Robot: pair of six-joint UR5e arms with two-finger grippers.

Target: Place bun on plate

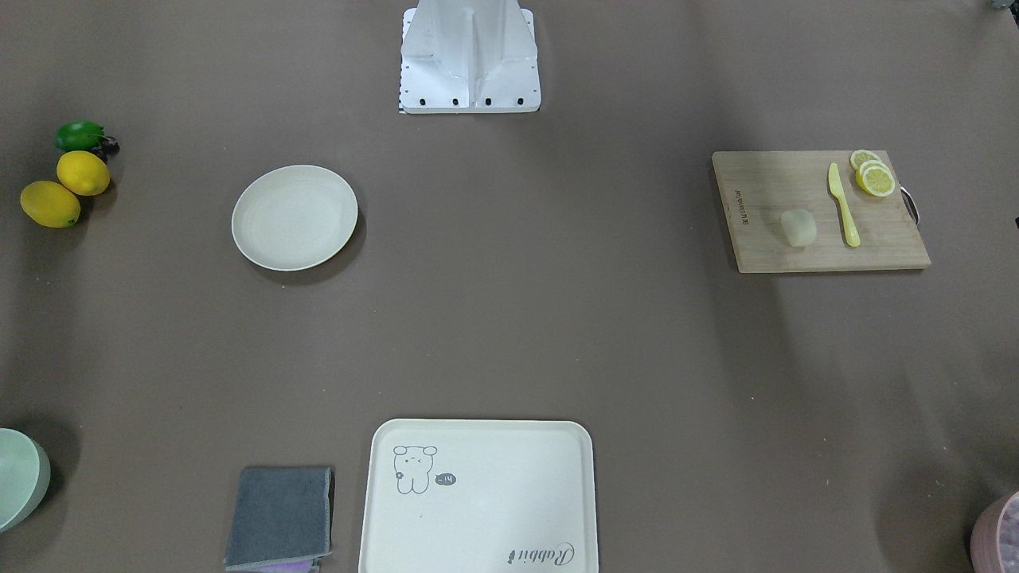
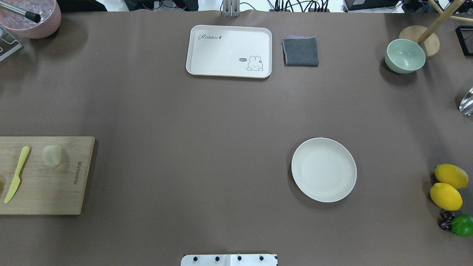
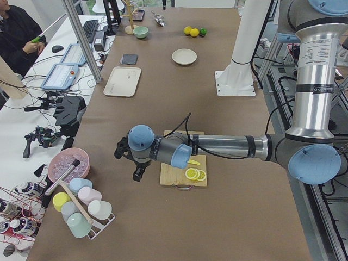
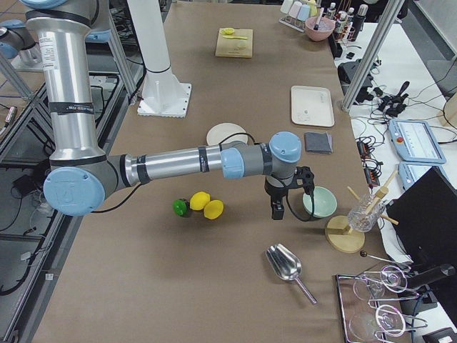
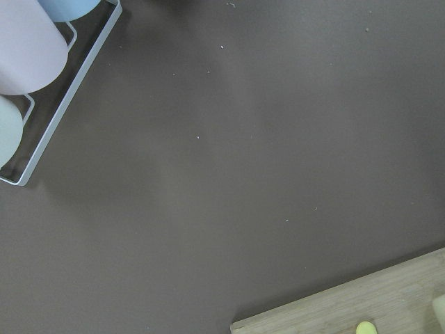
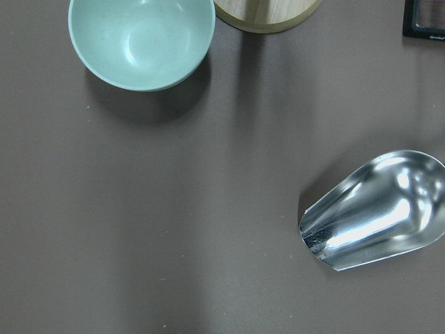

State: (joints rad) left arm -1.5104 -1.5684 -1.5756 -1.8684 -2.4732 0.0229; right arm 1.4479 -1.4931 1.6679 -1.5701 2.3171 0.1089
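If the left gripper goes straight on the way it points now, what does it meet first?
Most likely the bare brown table. The left gripper points down, and its wrist view shows only tabletop in the middle; the cup rack and the cutting board lie at the edges.

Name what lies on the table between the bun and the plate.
Only a strip of the wooden cutting board that the bun rests on, then bare brown table all the way to the plate; the overhead view shows it.
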